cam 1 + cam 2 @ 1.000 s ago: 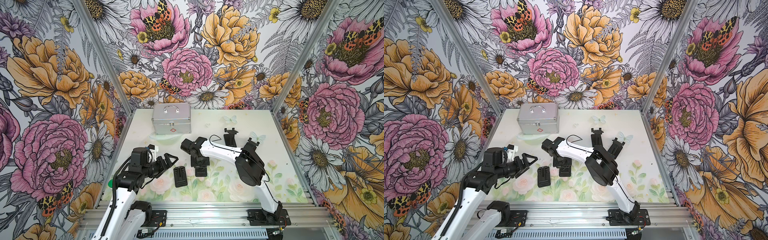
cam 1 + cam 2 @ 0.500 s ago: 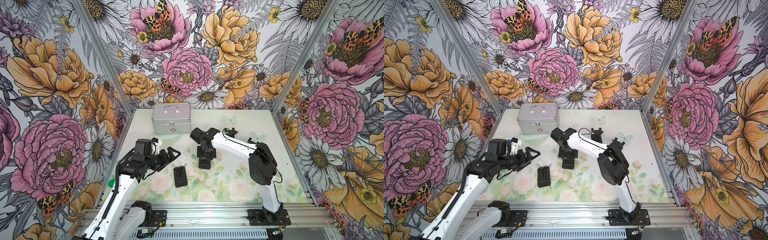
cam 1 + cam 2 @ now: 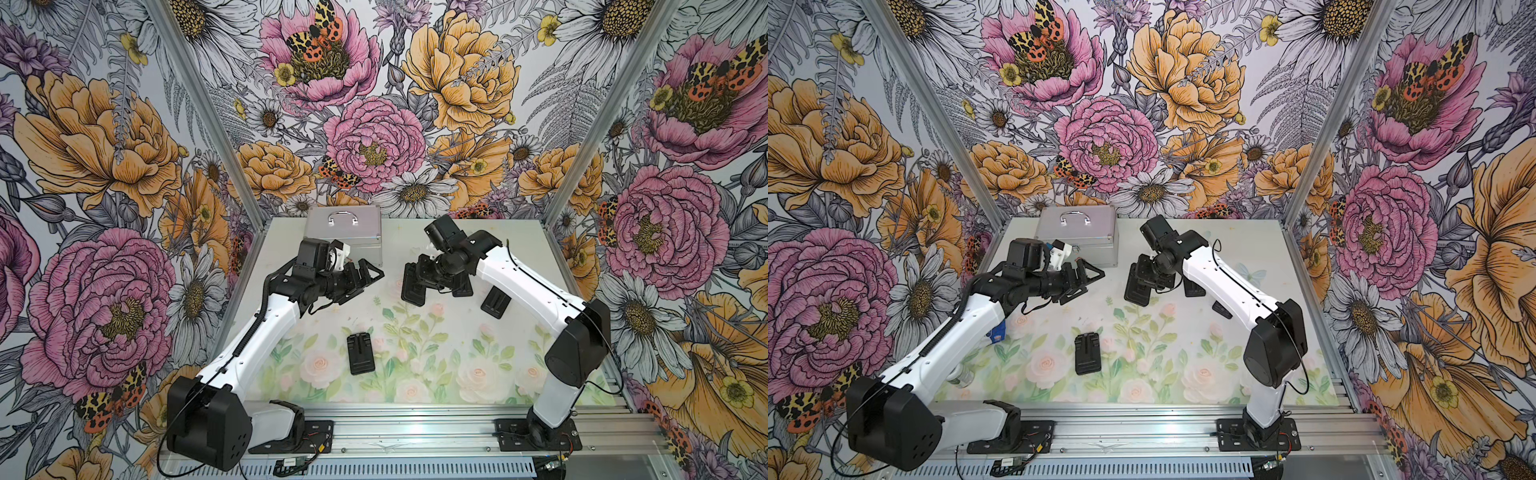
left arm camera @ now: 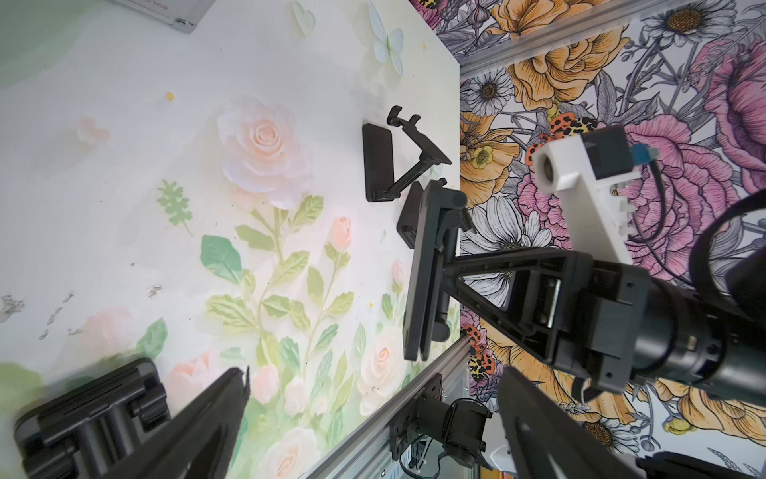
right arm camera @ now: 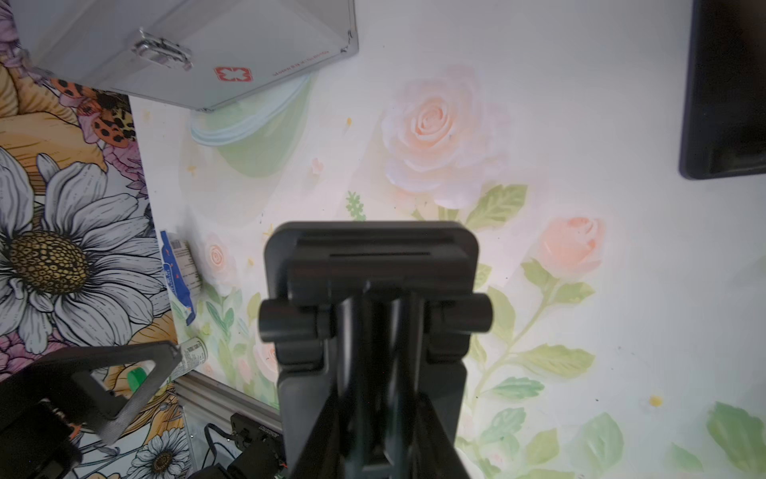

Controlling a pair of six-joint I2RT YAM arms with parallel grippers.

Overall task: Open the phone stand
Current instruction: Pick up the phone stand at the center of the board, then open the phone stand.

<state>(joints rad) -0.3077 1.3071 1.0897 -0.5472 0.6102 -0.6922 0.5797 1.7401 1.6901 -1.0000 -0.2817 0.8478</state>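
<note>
Black plastic, the stand [image 3: 413,286] hangs in the air over the back middle of the table [image 3: 457,357], clear of the surface. The right gripper [image 3: 430,276] has it: the jaws are drawn in narrow on the middle of the stand's back. In the left wrist view the stand [image 4: 422,273] shows edge-on, its two plates lying close together and folded. In the right wrist view its hinge bar [image 5: 375,317] runs across just ahead of the fingers.

The left gripper [image 3: 366,284] hangs just beside the stand, on the side nearer the left edge. It points at the stand without touching it, and its jaws are spread wide with nothing in them.

A second stand [image 3: 360,353] lies flat and folded on the table nearer the front edge. An open stand [image 4: 378,161] sits toward the right edge. A silver case [image 3: 345,232] stands at the back edge, behind the left gripper.
</note>
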